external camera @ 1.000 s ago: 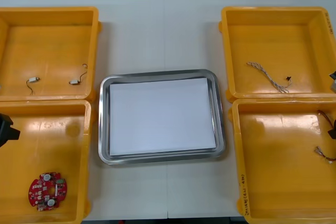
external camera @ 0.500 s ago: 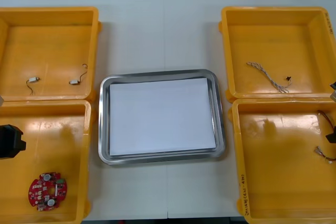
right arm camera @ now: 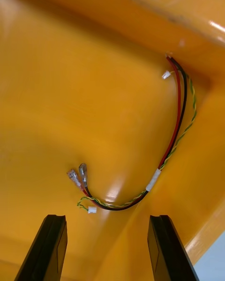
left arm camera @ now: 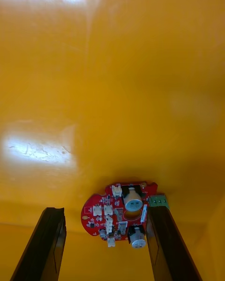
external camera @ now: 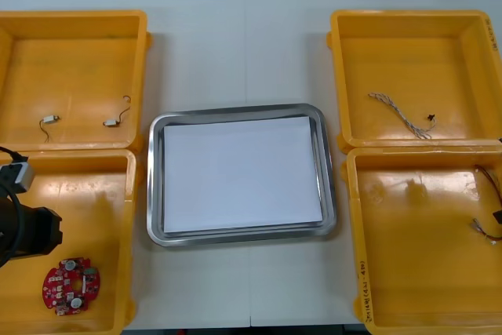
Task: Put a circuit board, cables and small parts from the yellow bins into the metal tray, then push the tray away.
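The left gripper (left arm camera: 105,253) hangs over the near-left yellow bin (external camera: 110,194). Its fingers (left arm camera: 49,243) are released, spread wide and grasping nothing. The round red circuit board (left arm camera: 121,213) lies flat on the bin floor between the fingertips and just beyond them, its green connector (left arm camera: 158,200) poking out beside one finger. Being round, the board has no long axis. In the front view it sits close to the bin's near wall, with bare floor on the tray side.

The right gripper (right arm camera: 108,253), its fingers likewise apart and empty, is over the near-right bin (external camera: 408,256). There a red, black and yellow cable (right arm camera: 179,117) curves along the bin wall, its terminal ends toward the fingers.

The metal tray (external camera: 155,186), white inside, lies with its long side across the desk (external camera: 235,52), which is bare beyond the tray's far rim.
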Tool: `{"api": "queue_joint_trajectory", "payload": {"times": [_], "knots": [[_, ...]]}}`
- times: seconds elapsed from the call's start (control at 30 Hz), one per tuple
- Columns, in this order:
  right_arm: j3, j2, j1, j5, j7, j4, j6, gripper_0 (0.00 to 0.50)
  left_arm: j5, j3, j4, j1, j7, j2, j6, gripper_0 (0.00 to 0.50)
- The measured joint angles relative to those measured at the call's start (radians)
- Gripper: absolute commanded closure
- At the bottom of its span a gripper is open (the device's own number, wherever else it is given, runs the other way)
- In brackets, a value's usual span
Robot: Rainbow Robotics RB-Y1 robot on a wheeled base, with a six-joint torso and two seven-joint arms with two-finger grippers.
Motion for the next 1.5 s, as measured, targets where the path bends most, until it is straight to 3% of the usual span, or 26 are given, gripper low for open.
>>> {"api": "queue_joint_trajectory", "payload": {"times": [0.47,0.93,1.5], "knots": [[0.064,0.0,0.032,0.0,0.001,0.003,-0.117,0.0,-0.052,-0.099,0.0,0.031,0.0,0.0,-0.001,0.0],[0.133,0.0,0.049,0.081,0.001,0.003,-0.193,0.0,-0.137,-0.154,0.001,0.048,0.001,-0.034,-0.062,0.0],[0.194,0.0,0.052,0.128,0.001,0.003,-0.224,0.0,-0.139,-0.154,0.077,0.055,0.001,-0.051,-0.153,0.0]]}}
